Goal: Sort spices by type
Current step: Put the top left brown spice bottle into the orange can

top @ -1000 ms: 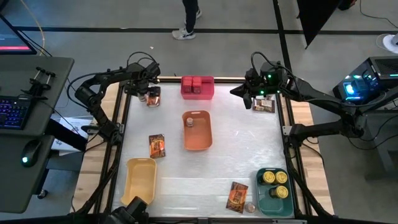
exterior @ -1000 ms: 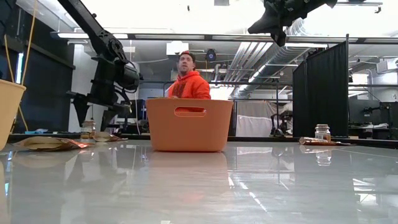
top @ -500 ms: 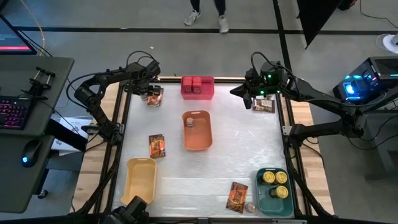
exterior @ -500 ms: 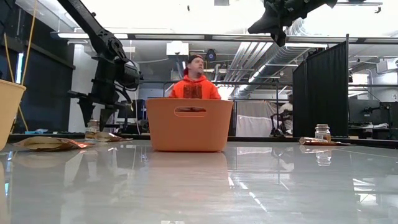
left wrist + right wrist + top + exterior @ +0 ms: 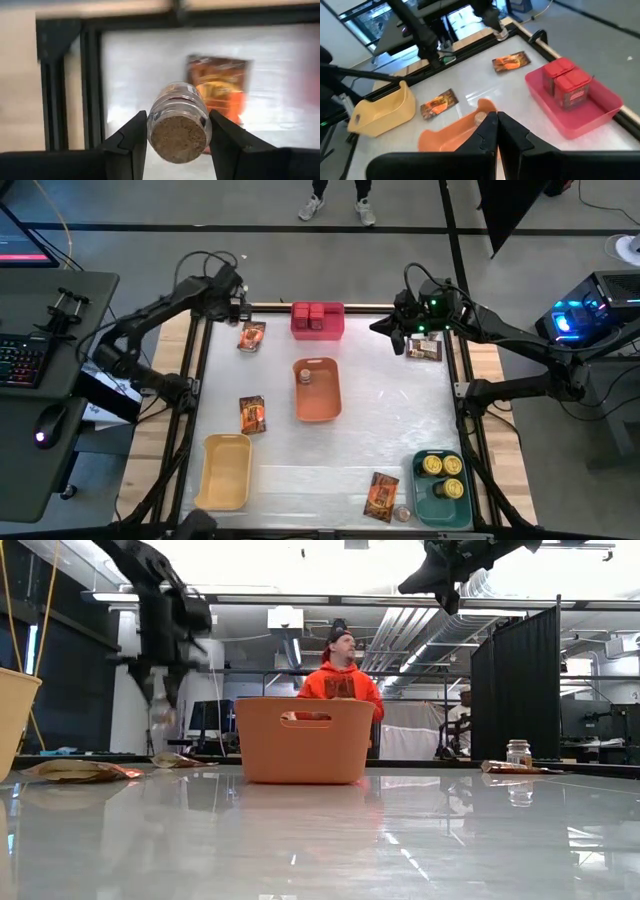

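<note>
My left gripper [image 5: 235, 308] hovers over the table's far left corner, shut on a tiny pale-lidded jar [image 5: 178, 121], which the low view shows raised above the table [image 5: 160, 715]. An orange-brown packet [image 5: 251, 335] lies flat just beneath. My right gripper [image 5: 380, 327] is shut and empty, high above the far right area, near a packet with a jar on it [image 5: 424, 348]. Red boxes stand in the pink bin [image 5: 318, 320]. One jar sits in the orange bin [image 5: 305, 376]. Yellow-topped tins fill the green bin [image 5: 441, 476]. My left gripper pinches the jar at its lidded top end [image 5: 178, 140] between both fingers [image 5: 131, 142], coming from above and pointing down. The jar is lifted clear of the table and hangs upright below the fingertips.
Two more packets lie on the table [image 5: 252, 414] [image 5: 381, 496], the second beside a small loose jar [image 5: 402, 513]. A yellow bin [image 5: 226, 470] stands near the front left. A person in an orange hoodie [image 5: 340, 685] stands beyond the far edge.
My left gripper has risen from the packet at the far left, carrying the jar up with it and shifting toward the far left corner. The jar now hangs clear above the table; the packet stayed where it was. The person behind the table has walked to the right.
</note>
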Controlling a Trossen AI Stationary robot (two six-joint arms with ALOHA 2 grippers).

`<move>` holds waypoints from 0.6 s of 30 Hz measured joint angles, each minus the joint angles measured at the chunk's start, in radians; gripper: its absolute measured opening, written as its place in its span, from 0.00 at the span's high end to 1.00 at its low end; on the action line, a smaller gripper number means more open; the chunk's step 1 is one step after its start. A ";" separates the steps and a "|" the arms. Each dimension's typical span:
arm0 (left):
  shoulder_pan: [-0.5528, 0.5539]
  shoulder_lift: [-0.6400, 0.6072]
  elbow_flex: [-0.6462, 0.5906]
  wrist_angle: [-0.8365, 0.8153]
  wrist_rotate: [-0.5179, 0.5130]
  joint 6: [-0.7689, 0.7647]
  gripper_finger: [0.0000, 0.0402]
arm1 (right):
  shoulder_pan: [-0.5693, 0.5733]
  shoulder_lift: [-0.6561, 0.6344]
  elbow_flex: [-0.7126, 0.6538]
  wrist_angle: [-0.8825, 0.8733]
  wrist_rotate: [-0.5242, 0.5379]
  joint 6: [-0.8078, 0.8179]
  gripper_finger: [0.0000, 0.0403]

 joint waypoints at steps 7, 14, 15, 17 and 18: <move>-0.163 -0.158 0.019 0.148 0.193 0.098 0.66 | 0.000 0.000 0.000 0.058 0.072 0.003 1.00; -0.501 -0.118 0.019 0.386 0.259 0.118 0.66 | 0.000 0.000 0.000 0.168 0.099 0.056 1.00; -0.546 -0.100 0.019 0.425 0.259 0.128 0.66 | 0.000 0.000 0.000 0.181 0.099 0.062 1.00; -0.630 -0.057 0.019 0.506 0.259 0.160 0.66 | 0.000 0.000 0.000 0.194 0.098 0.071 1.00; -0.666 -0.036 0.019 0.541 0.260 0.181 0.66 | 0.000 0.000 0.000 0.194 0.093 0.072 1.00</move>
